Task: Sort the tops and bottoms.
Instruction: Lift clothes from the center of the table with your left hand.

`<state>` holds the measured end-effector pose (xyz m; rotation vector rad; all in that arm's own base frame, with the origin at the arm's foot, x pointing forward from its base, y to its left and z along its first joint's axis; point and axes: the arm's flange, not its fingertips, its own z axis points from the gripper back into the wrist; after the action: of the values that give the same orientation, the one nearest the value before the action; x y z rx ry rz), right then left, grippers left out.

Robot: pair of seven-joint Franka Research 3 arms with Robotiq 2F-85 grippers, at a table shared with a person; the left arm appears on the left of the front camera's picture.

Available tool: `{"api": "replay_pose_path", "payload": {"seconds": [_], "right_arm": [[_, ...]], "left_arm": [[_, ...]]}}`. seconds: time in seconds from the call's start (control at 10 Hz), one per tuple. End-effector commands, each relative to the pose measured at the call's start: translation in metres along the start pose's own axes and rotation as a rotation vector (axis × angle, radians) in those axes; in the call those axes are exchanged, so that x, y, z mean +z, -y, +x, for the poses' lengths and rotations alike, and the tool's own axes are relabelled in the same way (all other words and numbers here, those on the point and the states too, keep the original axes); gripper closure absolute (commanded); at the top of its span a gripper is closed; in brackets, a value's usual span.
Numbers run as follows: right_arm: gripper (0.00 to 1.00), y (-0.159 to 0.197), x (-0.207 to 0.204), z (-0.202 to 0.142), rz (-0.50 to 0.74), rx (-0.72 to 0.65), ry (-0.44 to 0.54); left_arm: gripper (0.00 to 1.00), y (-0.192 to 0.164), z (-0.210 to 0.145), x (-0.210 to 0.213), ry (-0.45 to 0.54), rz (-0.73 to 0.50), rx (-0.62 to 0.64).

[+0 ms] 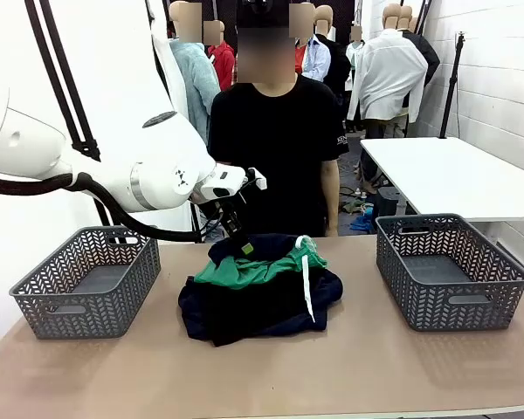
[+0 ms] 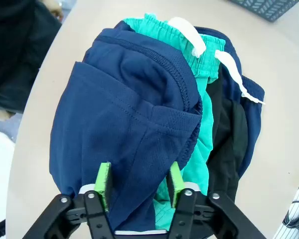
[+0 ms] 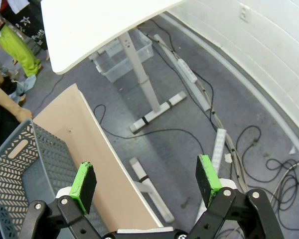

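we see the bright green soft cloth bottoms [image 1: 244, 272] partly under a dark blue cloth garment on a heap in the middle of the brown flat table [image 1: 349, 375]. under them lies a dark blue soft cloth top [image 1: 253, 316]. the long white cord [image 1: 306, 284] of the bottoms hangs down at the 3 o'clock side of the heap.

the left gripper [image 1: 242, 243] sits at the 12 o'clock edge of the heap, pointing down into the cloth. in the left wrist view the left gripper [image 2: 139, 181] has its two green pads [image 2: 103, 179] a little apart. dark blue cloth [image 2: 119, 114] fills most of the space between them. the green bottoms [image 2: 199, 64] run from 12 o'clock down to 5 o'clock and show on both sides of the pad at 5 o'clock. most of the green cloth lies outside the fingers. we cannot tell if the pads squeeze the cloth or only rest in it.

one grey plastic basket with holes [image 1: 87, 297] stands at 9 o'clock from the heap, and another grey basket [image 1: 454, 297] at 3 o'clock.

the right gripper [image 3: 147, 181] has its fingers wide apart with nothing between them. it hangs past the table edge, over the grey floor, with a grey basket [image 3: 20, 184] at 8 o'clock.

a person in a black shirt [image 1: 279, 148] stands at the far side.
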<state>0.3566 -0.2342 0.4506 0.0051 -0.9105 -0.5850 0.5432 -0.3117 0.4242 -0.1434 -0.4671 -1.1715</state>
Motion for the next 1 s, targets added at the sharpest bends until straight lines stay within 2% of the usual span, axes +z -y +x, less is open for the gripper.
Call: {"api": "replay_pose_path", "payload": {"seconds": [0.0, 0.6, 0.9], "right_arm": [[0.0, -0.002, 0.001, 0.0, -0.003, -0.006, -0.005], [0.0, -0.002, 0.001, 0.0, -0.003, -0.006, -0.005], [0.0, -0.002, 0.001, 0.0, -0.003, -0.006, -0.005]], "left_arm": [[1.0, -0.007, -0.004, 0.003, 0.017, -0.028, -0.007], [1.0, -0.006, -0.002, 0.006, 0.021, -0.063, 0.008], [1.0, -0.007, 0.006, 0.046, 0.081, -0.042, 0.02]]}}
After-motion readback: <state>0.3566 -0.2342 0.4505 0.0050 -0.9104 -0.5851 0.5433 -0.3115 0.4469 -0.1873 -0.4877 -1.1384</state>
